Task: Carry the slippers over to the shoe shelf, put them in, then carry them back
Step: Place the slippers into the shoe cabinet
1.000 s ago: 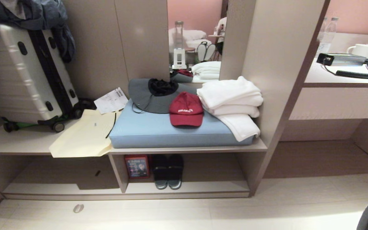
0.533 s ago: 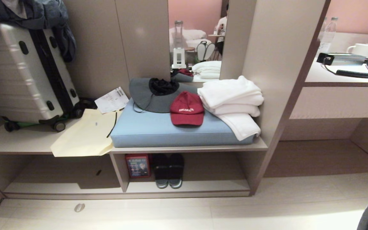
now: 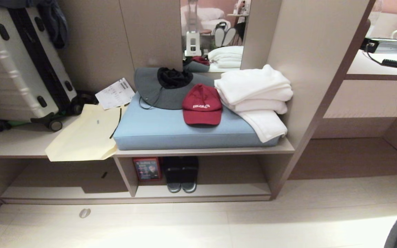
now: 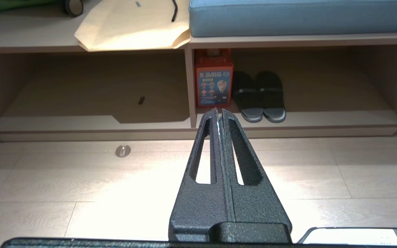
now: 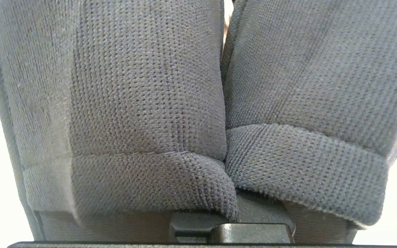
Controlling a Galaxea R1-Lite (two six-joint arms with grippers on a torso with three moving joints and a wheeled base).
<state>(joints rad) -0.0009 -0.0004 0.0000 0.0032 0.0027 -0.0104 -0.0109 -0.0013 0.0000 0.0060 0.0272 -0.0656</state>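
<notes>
The right gripper is clamped on the slippers (image 5: pixel 219 113); their grey-blue woven straps, pressed side by side, fill the right wrist view. The left gripper (image 4: pixel 219 112) is closed and empty, above the pale floor (image 4: pixel 81 193), aimed at the shoe shelf (image 3: pixel 202 197). There a blacker pair (image 3: pixel 181 174) sits beside a red box (image 3: pixel 146 168).

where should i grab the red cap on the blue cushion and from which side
Probably the red cap by its brim, which points out toward the robot and lies flat on the blue cushion. Come from the front, one finger above and one pressing under; the domed crown looks soft.
</notes>
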